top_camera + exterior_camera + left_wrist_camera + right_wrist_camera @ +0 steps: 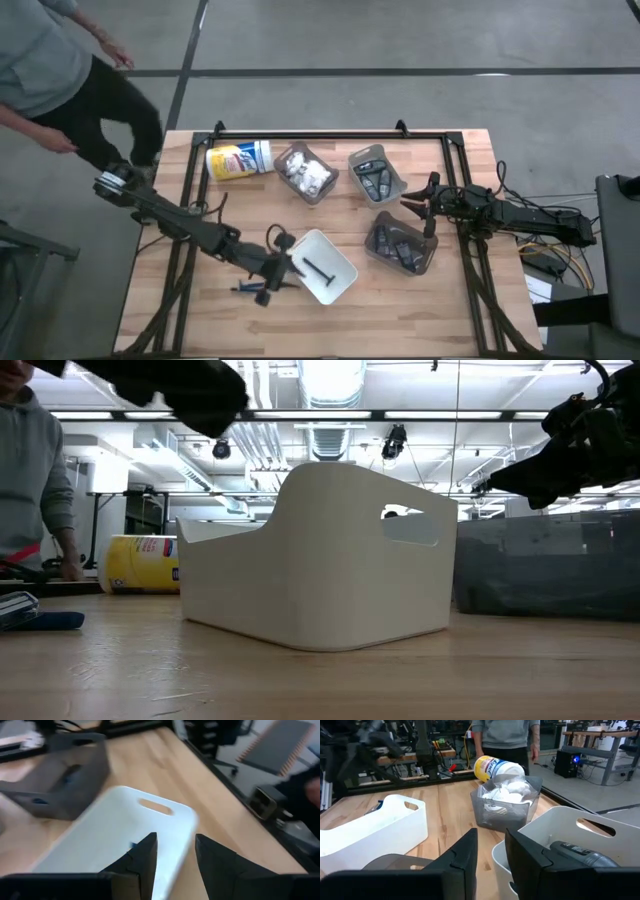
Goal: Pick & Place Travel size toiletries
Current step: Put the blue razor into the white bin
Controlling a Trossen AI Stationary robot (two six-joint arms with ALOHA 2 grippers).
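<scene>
Four bins: all on the wooden counter [400,320], besides a white canister with a yellow label [238,160] lying on its side near the far left.
White bin [322,265]: near the middle front, holding one thin dark stick [320,270]; from the low view its contents are hidden by the wall.
Smoky bin with white items [305,172]: far side, just right of the canister, filled with small white bottles or packets [509,790].
Far right bin [376,175]: pale-walled, holding dark grey-blue oblong pieces [376,180].
Near right bin [400,244]: smoky, also holding dark oblong pieces [398,246].
Loose items: dark blue sticks [250,289] lie on the counter at the white bin's left, under the left arm's end.
Left gripper [275,272]: at the left edge of the white bin, over its rim; in the left wrist view its jaws stand apart with nothing between them.
Right gripper [418,200]: between the two right-hand bins, above the counter; the right wrist view shows a narrow gap between the jaws and nothing held.
Person [60,80]: in a grey top and dark trousers, standing off the counter's far left corner.
</scene>
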